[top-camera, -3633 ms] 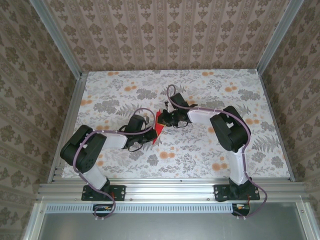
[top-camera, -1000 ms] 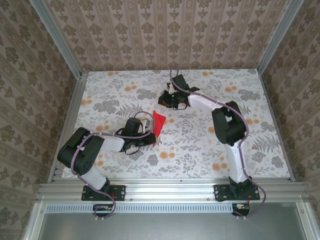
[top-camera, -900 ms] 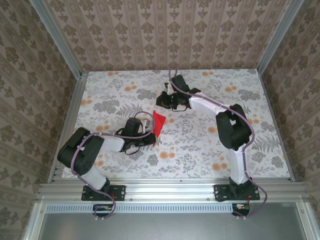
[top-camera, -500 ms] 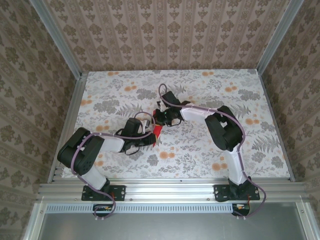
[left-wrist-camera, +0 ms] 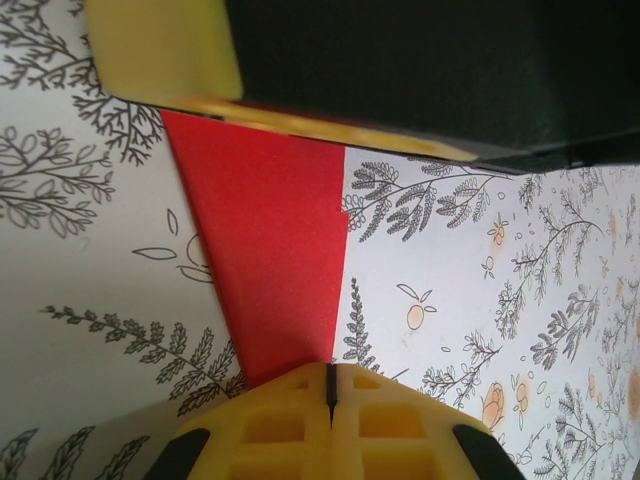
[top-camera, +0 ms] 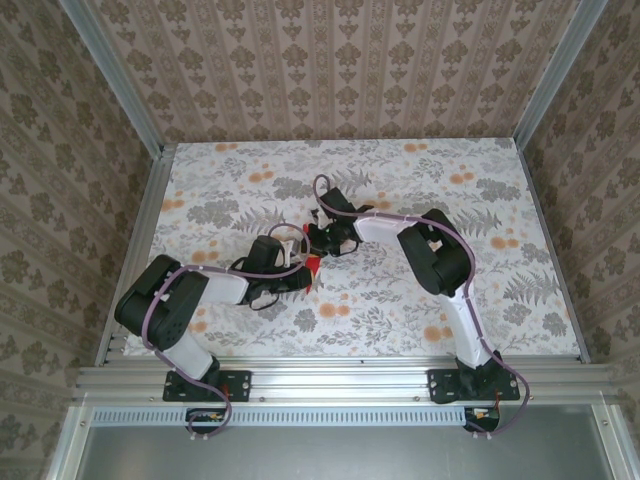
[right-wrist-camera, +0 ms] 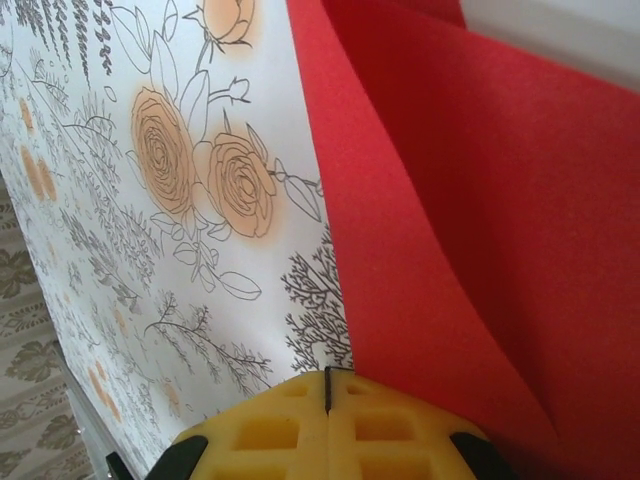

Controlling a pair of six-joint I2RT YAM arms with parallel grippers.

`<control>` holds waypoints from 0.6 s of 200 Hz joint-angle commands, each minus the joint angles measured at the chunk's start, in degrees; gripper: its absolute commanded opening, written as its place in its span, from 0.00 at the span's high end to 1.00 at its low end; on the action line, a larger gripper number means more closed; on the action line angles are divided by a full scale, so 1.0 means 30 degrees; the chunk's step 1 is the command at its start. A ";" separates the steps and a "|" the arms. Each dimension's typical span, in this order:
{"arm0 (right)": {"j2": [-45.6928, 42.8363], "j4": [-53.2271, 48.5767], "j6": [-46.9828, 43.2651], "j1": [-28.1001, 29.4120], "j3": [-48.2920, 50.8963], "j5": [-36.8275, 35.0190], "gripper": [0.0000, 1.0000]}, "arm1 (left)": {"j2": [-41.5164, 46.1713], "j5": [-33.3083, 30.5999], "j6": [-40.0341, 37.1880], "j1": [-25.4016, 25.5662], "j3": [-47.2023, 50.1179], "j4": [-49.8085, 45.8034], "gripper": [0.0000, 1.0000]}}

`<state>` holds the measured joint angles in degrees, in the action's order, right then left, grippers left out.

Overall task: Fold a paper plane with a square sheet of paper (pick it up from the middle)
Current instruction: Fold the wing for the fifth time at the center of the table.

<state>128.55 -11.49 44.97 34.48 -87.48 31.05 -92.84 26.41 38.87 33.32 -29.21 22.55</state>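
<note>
The red sheet of paper (top-camera: 314,264), folded into a narrow pointed shape, lies on the flowered table between both grippers. In the left wrist view the paper (left-wrist-camera: 265,260) is a flat wedge. Its tip runs under my left gripper (left-wrist-camera: 330,382), whose yellow jaws are shut and rest on that tip. The far end of the paper sits under my right gripper's yellow finger (left-wrist-camera: 165,50). In the right wrist view a paper flap (right-wrist-camera: 450,220) curves up off the table, beside my right gripper (right-wrist-camera: 327,385), shut at the paper's edge. From above, the right gripper (top-camera: 318,243) covers most of the paper and the left gripper (top-camera: 300,277) is at its near tip.
The flowered table (top-camera: 420,180) is walled by patterned panels at the back and sides, with aluminium posts (top-camera: 118,80) in the corners. Both forearms reach toward the table's middle; the right arm's elbow (top-camera: 430,255) stands high.
My right gripper came from the back of the table down onto the paper and now covers most of it. The left gripper has stayed on the paper's near tip.
</note>
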 commanded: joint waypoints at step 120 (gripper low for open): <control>0.4516 -0.2528 -0.0078 -0.1817 -0.6932 -0.3720 1.00 | -0.0354 0.0246 -0.0834 0.0026 0.1417 -0.3329 1.00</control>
<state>138.41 -18.83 44.95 31.38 -105.32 29.95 -92.71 26.59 37.67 33.28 -28.25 23.94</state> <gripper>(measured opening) 0.048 0.054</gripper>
